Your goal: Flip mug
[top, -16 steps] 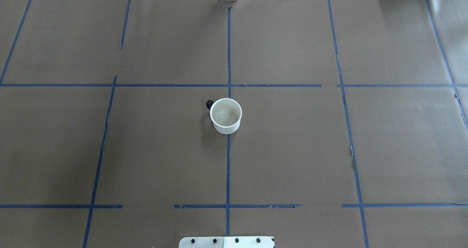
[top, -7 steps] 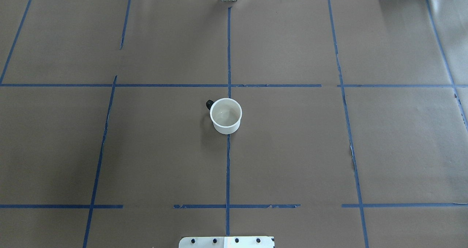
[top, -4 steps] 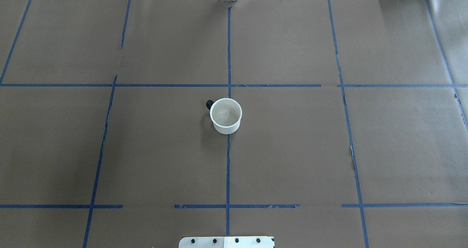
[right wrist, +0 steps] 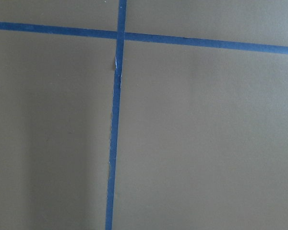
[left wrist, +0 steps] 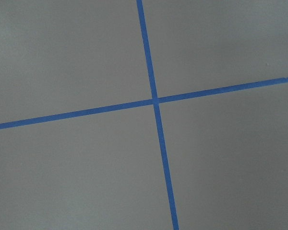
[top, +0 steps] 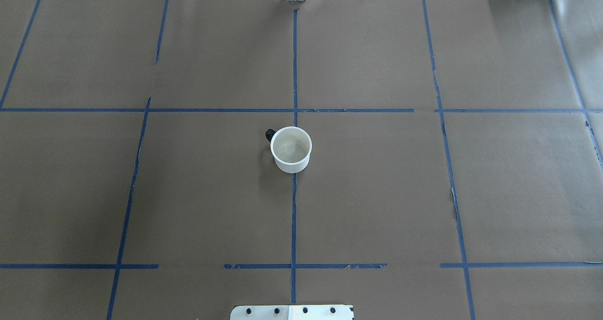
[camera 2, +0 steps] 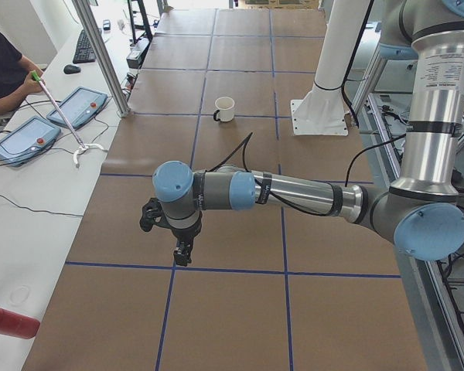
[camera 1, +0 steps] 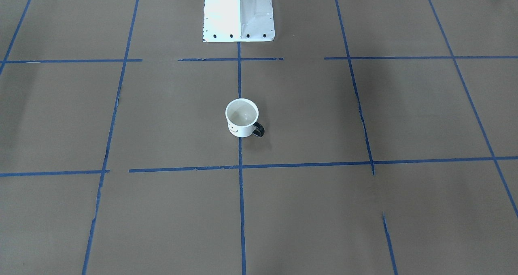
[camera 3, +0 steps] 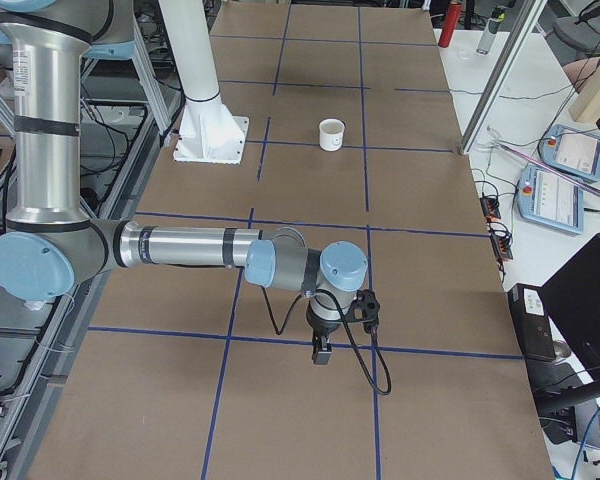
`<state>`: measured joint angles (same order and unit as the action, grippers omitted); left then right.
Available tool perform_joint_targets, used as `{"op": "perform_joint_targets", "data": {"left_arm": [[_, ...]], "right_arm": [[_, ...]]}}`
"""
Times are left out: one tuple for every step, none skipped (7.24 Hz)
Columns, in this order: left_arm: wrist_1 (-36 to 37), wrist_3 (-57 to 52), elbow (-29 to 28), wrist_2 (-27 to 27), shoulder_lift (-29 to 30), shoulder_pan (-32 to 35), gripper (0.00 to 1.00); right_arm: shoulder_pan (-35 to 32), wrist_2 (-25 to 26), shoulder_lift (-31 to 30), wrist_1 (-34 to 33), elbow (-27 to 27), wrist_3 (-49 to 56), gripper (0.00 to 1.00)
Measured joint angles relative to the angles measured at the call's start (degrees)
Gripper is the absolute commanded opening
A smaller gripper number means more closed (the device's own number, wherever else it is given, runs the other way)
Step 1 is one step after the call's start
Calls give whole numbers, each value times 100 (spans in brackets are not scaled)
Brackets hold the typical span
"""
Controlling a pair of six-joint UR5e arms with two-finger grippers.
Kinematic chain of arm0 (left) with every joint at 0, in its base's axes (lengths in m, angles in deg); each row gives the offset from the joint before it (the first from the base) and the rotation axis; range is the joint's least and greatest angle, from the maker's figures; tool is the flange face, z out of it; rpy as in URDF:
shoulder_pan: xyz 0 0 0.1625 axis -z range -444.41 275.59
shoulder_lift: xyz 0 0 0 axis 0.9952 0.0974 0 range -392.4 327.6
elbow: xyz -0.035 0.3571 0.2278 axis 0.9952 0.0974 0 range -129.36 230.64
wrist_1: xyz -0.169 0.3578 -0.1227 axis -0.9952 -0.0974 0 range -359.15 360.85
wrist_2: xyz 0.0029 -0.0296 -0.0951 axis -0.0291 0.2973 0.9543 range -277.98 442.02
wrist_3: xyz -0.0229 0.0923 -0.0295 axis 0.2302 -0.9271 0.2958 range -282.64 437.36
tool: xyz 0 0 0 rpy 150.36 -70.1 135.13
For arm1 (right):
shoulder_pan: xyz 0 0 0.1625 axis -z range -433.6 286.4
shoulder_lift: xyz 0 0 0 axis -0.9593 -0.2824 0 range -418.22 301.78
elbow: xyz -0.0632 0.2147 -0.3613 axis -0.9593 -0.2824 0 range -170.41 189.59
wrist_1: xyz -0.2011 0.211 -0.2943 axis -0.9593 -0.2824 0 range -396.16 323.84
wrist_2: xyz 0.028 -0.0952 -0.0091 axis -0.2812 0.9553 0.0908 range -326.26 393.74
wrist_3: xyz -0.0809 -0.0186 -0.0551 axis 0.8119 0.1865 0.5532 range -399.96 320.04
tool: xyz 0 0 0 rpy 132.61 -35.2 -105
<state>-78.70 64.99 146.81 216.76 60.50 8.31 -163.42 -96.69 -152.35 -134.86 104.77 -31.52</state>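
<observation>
**Both arms at rest poses, mug at centre.** The left arm (camera 2: 294, 189) is reaching out level over the surface (top: 377, 192), with its forearm stretching away from the white base (camera 1: 238, 11). Its wrist is pointing the left end effector (camera 2: 183, 257) straight down above a line of blue tape (top: 294, 216). Whether the fingers are apart or together cannot be told from this side view. The right arm (camera 3: 180, 245) is holding a mirrored pose at the opposite end of the surface, and the right end effector (camera 3: 321, 353) is likewise hanging downward near a tape line. Its finger state cannot be told either. Both wrist cameras are showing only brown paper and crossing tape.

The mug (top: 291, 149) is standing upright, mouth up, on the central tape line in front of the base. It is well apart from both end effectors. Its black handle is pointing toward the robot's left and away from the base, and the drawn face is turning toward the front camera.

Beyond the far edge, a white bench (camera 2: 31, 201) is carrying two pendants (camera 2: 77, 106) and a keyboard (camera 2: 85, 46), and an operator (camera 2: 4, 66) is sitting there. A metal post (camera 2: 100, 54) is rising at the surface's edge.
</observation>
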Motion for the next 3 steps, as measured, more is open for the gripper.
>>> {"op": "perform_joint_targets", "data": {"left_arm": [[1, -1, -14, 0, 0, 0, 100], [1, -2, -31, 0, -1, 0, 100], [1, -4, -43, 0, -1, 0, 100]], "right_arm": [[0, 0, 0, 0, 0, 0, 100], [0, 0, 0, 0, 0, 0, 100], [0, 0, 0, 0, 0, 0, 100]]}}
